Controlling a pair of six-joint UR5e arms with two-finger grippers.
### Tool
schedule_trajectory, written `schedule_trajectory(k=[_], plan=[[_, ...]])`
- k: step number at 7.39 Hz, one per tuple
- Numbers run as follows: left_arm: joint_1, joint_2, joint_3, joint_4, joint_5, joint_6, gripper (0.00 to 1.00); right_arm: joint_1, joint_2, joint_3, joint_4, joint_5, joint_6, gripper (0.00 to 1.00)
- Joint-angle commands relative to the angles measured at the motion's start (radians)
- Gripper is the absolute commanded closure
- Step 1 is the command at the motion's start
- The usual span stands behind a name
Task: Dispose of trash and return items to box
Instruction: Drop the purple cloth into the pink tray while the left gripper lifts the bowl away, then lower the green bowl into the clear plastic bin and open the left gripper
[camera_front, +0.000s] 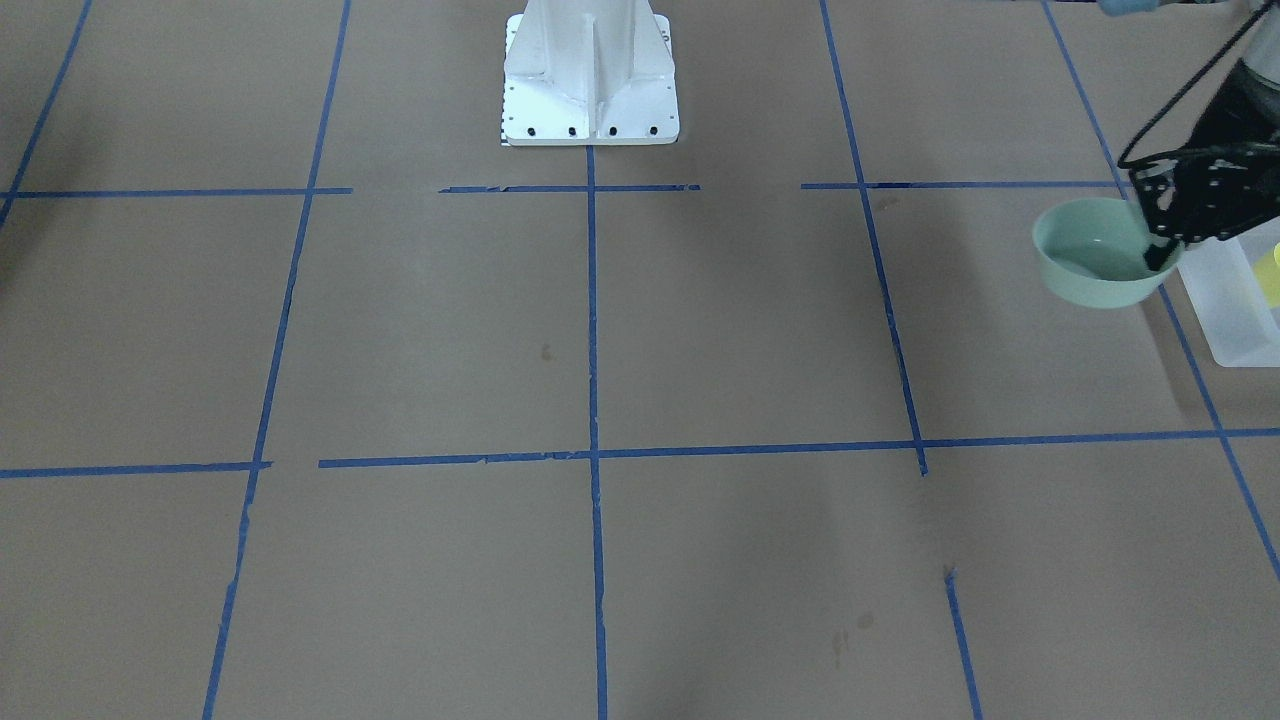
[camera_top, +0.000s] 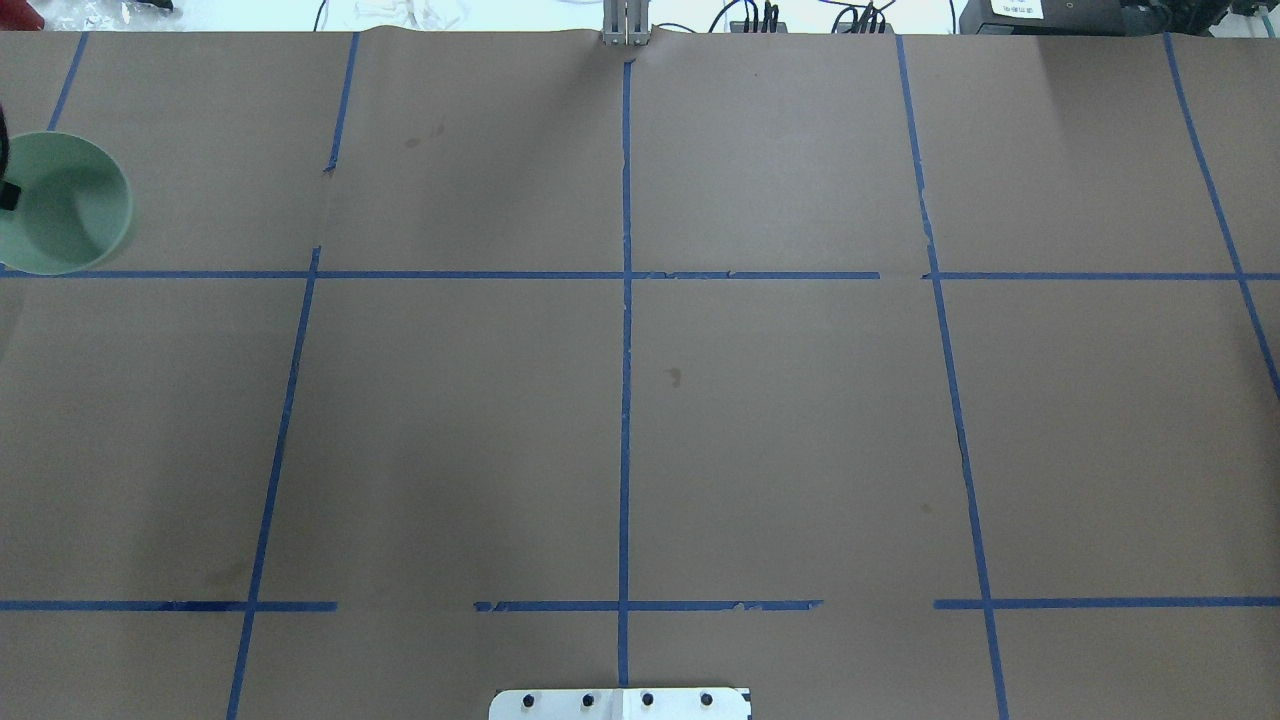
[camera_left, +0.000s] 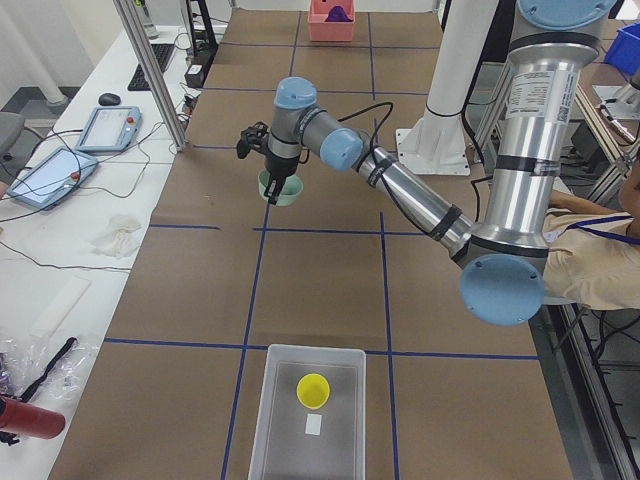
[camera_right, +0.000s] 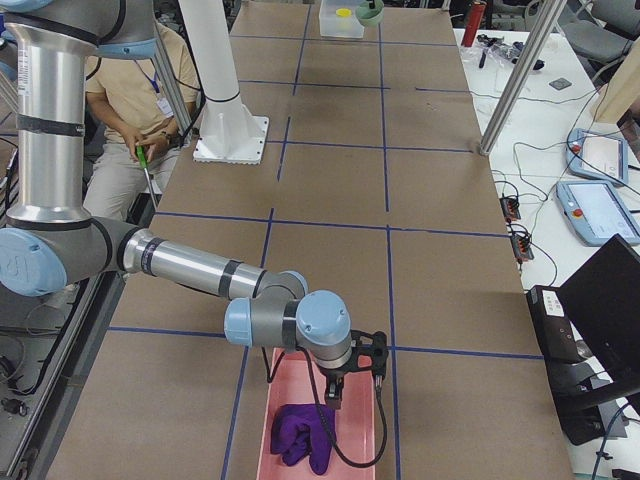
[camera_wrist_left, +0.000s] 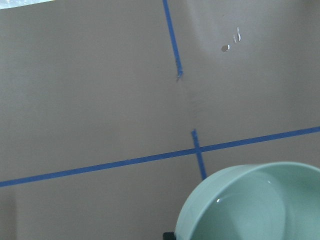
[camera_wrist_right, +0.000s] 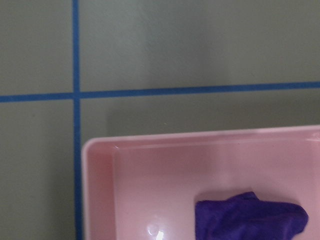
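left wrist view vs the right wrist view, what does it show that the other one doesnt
Only the left wrist view shows the mint-green bowl, empty, in the lower right corner of the picture. Only the right wrist view shows the pink tray, with a crumpled purple item lying inside it. Both show the brown table marked with blue tape lines.

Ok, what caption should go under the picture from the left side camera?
Left gripper holds the mint bowl; yellow cup already sits in the white box.
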Motion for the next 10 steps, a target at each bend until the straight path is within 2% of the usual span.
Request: schedule_trajectory(k=[1, 4, 6, 7, 9, 10], plan=[[-0.202, 0.013, 0.174, 0.001, -0.043, 0.314, 1.0, -0.082, -0.002, 0.176, 0.014, 0.043, 0.157, 0.0], [-0.386, 0.034, 0.443, -0.002, -0.041, 0.634, 1.0, -0.212, -0.014, 0.397, -0.024, 0.062, 0.433, 0.0], [-0.436, 0.035, 0.617, -0.043, -0.037, 0.677, 1.0, -0.301, -0.009, 0.509, -0.073, 0.062, 0.576, 0.0], [-0.466, 0.042, 0.712, -0.115, -0.04, 0.676, 1.0, -0.318, -0.009, 0.522, -0.074, 0.065, 0.593, 0.0], [-0.485, 0.068, 0.783, -0.15, -0.044, 0.673, 1.0, -0.335, -0.009, 0.537, -0.074, 0.073, 0.621, 0.0], [-0.493, 0.086, 0.839, -0.236, -0.046, 0.67, 1.0, -0.336, -0.012, 0.539, -0.074, 0.073, 0.621, 0.0]])
